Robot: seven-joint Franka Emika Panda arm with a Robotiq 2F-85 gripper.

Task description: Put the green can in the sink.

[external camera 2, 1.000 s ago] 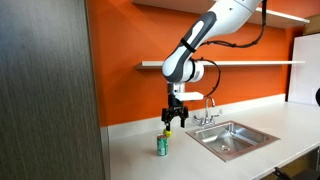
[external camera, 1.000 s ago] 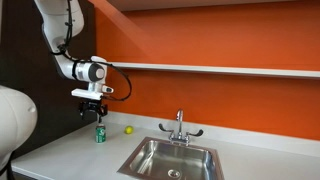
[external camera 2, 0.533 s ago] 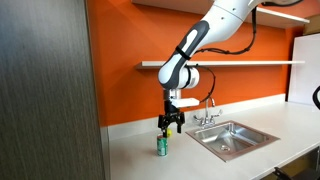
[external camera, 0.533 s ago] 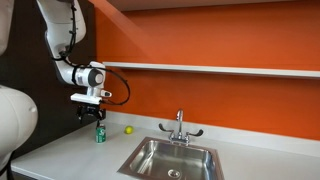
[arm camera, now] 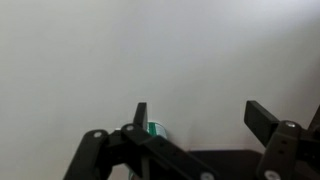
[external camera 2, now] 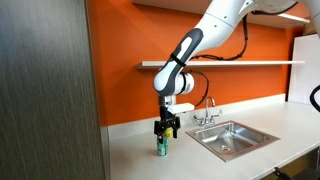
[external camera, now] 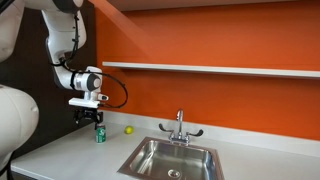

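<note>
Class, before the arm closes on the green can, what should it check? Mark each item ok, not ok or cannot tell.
1. Open gripper: ok, fingers apart.
2. Above the green can: ok in both exterior views.
3. Can upright: ok.
4. Can centred between fingers: not ok, the wrist view shows it close beside one finger.
5. Fingers low enough around can: cannot tell.

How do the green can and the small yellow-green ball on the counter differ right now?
The green can is an upright cylinder with a pale top; the ball is round and smaller. The can is darker green; the ball is plain yellow-green. The can stands just below the open gripper; the ball lies apart, nearer the sink. Both rest on the pale countertop, outside the basin.
</note>
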